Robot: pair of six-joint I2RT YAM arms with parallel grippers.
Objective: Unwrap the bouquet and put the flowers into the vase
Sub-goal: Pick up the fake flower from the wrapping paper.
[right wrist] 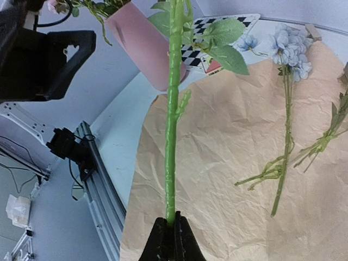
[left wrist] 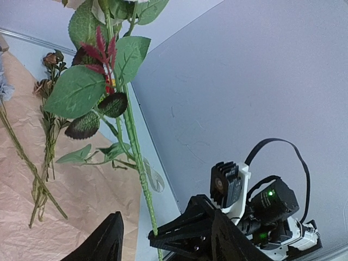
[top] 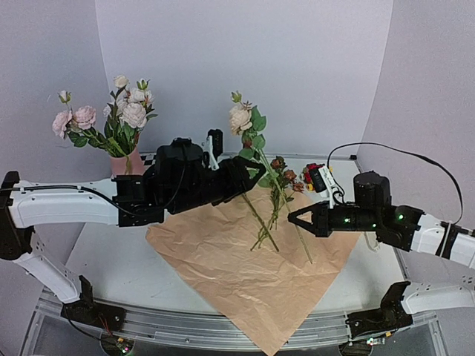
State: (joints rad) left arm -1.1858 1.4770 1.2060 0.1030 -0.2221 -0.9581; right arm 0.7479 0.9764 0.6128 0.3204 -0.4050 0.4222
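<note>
The long flower [top: 240, 119] stands up tall and leans a little, its pale bloom on top and its green stem pointing down. The right fingers [right wrist: 160, 239] pinch tight on the low end of the stem, with that arm reaching in low. Higher up, the left fingers [left wrist: 106, 242] are spread apart, one on each side of the stem. Under both, more flowers [top: 280, 193] lie flat on the brown paper [top: 245, 282]. The pink vase [top: 130, 162] stands well behind the left fingers.

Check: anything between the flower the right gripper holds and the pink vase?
Yes. The left gripper, jaws open around the stem, and its wrist sit between the held flower and the vase in the top view. The right gripper clamps the stem's base.
</note>
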